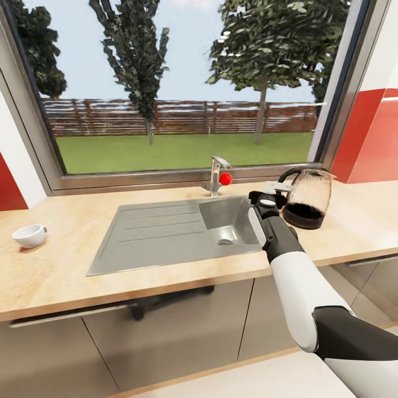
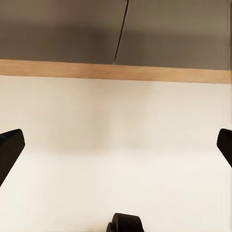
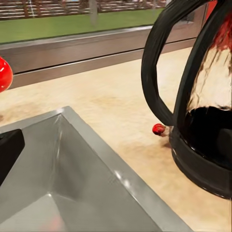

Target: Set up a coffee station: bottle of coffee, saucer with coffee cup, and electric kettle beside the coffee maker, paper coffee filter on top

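- Electric kettle (image 1: 307, 199) upright on the worktop (image 1: 66, 260) just right of the sink (image 1: 177, 229), loop handle turned left toward the right claw (image 1: 264, 198)
- Right claw beside that handle, over the sink's right rim; cannot tell how wide
- Left claw (image 2: 116, 145) spread wide over pale floor
- Coffee cup (image 1: 29, 235) upright, mouth up, far left; bare worktop all round
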